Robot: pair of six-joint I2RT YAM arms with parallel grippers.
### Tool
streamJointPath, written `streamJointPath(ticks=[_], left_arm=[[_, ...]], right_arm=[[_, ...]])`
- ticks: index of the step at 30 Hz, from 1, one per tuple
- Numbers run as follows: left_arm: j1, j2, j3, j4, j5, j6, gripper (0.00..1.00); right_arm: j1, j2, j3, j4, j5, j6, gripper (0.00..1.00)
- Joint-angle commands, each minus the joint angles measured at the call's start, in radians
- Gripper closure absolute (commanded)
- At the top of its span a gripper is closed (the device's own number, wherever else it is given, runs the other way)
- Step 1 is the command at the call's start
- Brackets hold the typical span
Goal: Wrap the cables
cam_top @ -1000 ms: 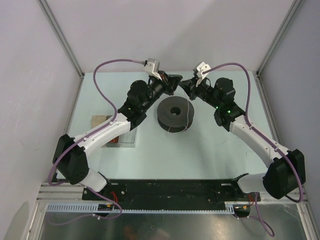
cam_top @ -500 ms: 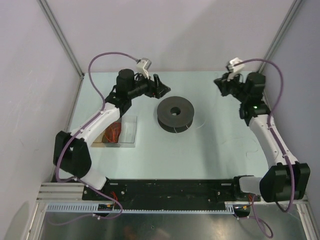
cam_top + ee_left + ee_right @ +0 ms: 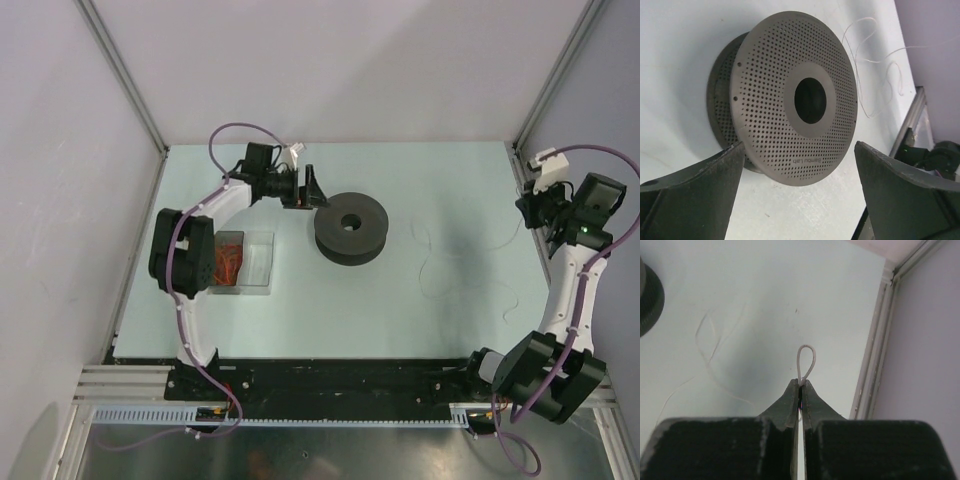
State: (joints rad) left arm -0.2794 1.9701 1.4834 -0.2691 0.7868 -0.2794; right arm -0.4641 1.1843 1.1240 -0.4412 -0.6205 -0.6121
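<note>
The black perforated spool (image 3: 350, 228) lies flat on the pale table, near the centre. Just to its left, my left gripper (image 3: 310, 188) stands open and apart from it. The left wrist view shows the spool (image 3: 790, 100) beyond the wide-spread fingers (image 3: 695, 195), with nothing between them. The thin white cable (image 3: 438, 262) trails in loose curls across the table right of the spool. My right gripper (image 3: 527, 205) is by the right wall. Its jaws (image 3: 801, 383) are shut on a small loop of cable (image 3: 806, 357) that sticks out past the tips.
A clear box (image 3: 240, 262) holding orange-red wires sits left of the spool, under the left arm. A metal frame rail (image 3: 872, 360) runs along the table's right edge close to my right gripper. White walls close in the back and sides.
The left gripper opened and drew back to the left of the spool. The right arm swung from beside the spool out to the right wall, pulling cable across the table.
</note>
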Motion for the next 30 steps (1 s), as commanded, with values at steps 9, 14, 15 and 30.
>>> streamJointPath(ticks=[9,14,15,30], left_arm=[[-0.025,0.158,0.148,0.001,0.157,-0.01,0.12],[-0.024,0.097,0.135,0.005,0.069,0.008,0.14],[-0.023,0.073,0.123,0.003,0.023,0.006,0.14],[0.102,-0.013,0.13,-0.043,-0.083,-0.023,0.01]], right_arm=[[0.065,-0.01,0.031,-0.107,0.06,0.0,1.0],[0.119,-0.003,0.031,-0.092,0.132,0.028,1.0],[0.138,-0.001,0.031,-0.091,0.153,0.04,1.0],[0.252,-0.006,0.054,-0.168,0.12,0.029,1.0]])
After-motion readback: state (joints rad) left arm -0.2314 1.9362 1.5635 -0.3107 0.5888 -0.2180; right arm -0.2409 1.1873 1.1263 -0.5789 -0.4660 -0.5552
